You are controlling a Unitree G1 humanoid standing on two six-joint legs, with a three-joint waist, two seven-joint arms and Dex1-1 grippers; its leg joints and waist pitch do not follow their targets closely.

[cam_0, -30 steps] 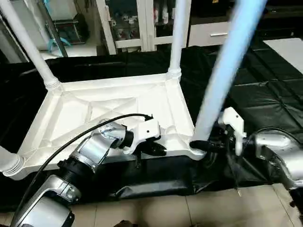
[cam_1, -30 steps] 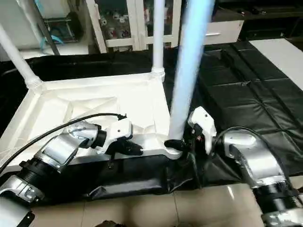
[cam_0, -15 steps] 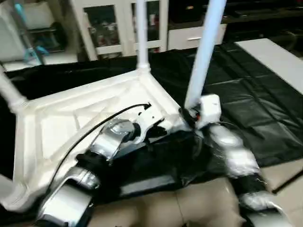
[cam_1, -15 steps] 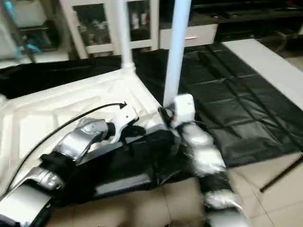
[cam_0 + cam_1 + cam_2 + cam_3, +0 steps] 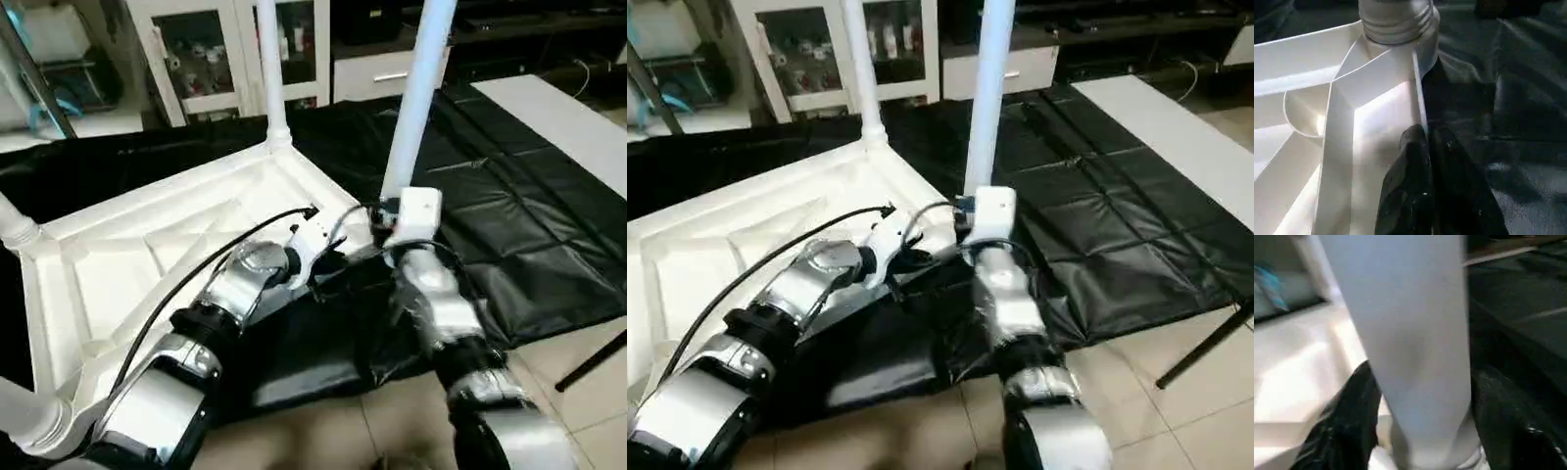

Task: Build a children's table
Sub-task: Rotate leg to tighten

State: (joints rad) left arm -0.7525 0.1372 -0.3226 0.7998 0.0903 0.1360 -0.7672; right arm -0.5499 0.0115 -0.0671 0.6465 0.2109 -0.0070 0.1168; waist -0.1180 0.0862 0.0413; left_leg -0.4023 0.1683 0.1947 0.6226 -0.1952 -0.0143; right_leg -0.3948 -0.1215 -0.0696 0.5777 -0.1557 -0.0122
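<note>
On black-covered desk (image 5: 549, 225): upturned tabletop (image 5: 147, 245). Right gripper (image 5: 1420, 431) jaws straddling fourth leg (image 5: 416, 98), apparently seating it; left gripper (image 5: 1425, 147) jaws pressed together. Next: press home.

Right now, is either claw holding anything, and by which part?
The right claw straddles the near-corner leg at its base by the socket; firm hold unclear. The left claw, shut, pinches the tabletop's edge rib.

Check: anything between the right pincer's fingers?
Yes, right wrist view: the near leg fills the gap between the two black fingers, just above its socket in the tabletop.
</note>
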